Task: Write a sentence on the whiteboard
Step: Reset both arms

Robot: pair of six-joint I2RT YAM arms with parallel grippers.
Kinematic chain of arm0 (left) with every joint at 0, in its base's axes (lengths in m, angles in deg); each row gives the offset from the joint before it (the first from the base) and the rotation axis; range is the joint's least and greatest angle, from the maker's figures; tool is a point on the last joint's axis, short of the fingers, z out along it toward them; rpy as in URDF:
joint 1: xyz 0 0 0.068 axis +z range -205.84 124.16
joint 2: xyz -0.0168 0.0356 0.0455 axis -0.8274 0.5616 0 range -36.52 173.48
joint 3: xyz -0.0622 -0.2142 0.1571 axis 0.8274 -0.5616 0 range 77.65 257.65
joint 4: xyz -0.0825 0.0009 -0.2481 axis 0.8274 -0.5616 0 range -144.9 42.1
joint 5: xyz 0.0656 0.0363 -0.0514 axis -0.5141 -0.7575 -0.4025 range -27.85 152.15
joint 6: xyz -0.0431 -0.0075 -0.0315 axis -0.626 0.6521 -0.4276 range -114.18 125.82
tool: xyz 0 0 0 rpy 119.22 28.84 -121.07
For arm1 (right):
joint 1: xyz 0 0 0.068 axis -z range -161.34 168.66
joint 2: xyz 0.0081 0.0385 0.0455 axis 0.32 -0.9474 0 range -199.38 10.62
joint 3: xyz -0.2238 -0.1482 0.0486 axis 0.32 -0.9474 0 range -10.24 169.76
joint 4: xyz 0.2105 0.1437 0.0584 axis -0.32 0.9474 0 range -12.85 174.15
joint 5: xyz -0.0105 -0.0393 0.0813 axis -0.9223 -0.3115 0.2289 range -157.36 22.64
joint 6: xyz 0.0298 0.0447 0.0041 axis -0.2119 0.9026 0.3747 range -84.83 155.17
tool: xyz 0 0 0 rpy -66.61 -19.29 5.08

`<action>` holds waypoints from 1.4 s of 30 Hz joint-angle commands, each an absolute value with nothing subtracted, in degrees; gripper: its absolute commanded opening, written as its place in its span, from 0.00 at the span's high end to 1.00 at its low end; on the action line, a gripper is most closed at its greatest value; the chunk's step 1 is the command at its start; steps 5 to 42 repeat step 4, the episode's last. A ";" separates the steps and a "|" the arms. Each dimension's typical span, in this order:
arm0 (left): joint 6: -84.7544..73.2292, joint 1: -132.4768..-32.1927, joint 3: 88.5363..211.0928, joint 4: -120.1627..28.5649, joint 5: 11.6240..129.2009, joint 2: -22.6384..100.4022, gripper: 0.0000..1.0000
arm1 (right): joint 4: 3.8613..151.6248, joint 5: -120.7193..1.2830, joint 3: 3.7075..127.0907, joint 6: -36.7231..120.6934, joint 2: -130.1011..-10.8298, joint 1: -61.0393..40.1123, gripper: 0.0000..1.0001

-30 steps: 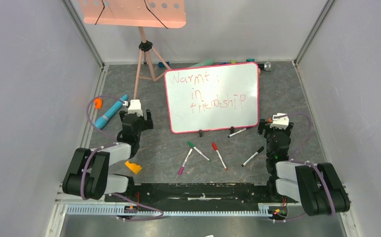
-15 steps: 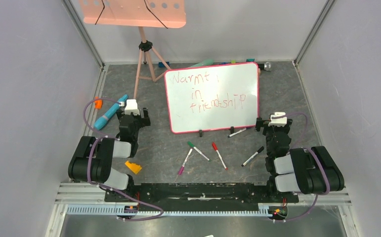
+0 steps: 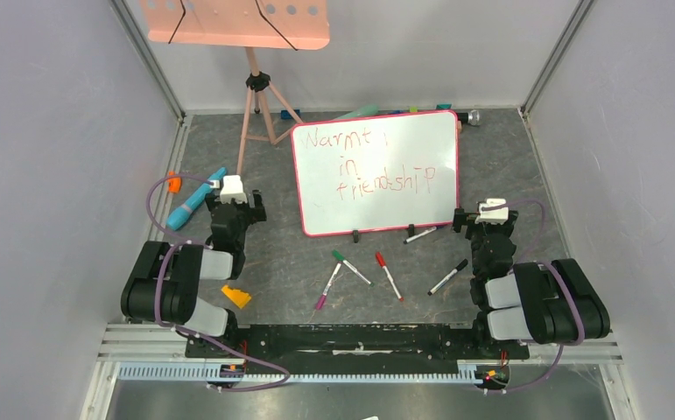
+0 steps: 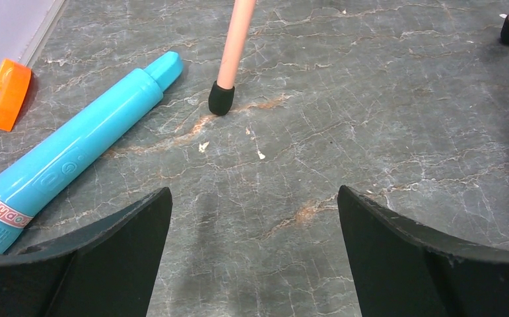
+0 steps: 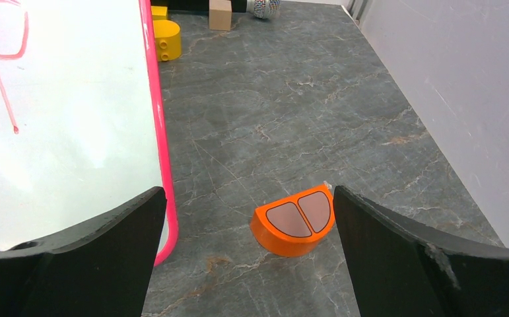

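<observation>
Right of the whiteboard (image 5: 73, 145), bare floor (image 5: 271, 99) surrounds an orange block (image 5: 296, 228).

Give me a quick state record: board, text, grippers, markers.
board: whiteboard standing at table centre-back
text: sentence in red, three lines
left gripper: open, empty, near teal tube
right gripper: open, empty, by board's right rim
markers: five loose in front of board, none held

loose markers (image 3: 389, 277) clutter the table (image 3: 290, 254) in front of the whiteboard (image 3: 377, 175).
</observation>
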State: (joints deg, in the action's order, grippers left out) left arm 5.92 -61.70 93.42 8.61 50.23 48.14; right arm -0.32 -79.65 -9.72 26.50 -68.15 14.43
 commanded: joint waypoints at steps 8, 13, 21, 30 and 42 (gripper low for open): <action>6.43 -61.81 93.47 11.85 48.90 48.07 0.00 | -3.98 -79.34 -15.16 25.74 -68.20 14.71 0.02; 6.43 -61.81 93.47 11.85 48.90 48.07 0.00 | -3.98 -79.34 -15.16 25.74 -68.20 14.71 0.02; 6.43 -61.81 93.47 11.85 48.90 48.07 0.00 | -3.98 -79.34 -15.16 25.74 -68.20 14.71 0.02; 6.43 -61.81 93.47 11.85 48.90 48.07 0.00 | -3.98 -79.34 -15.16 25.74 -68.20 14.71 0.02; 6.43 -61.81 93.47 11.85 48.90 48.07 0.00 | -3.98 -79.34 -15.16 25.74 -68.20 14.71 0.02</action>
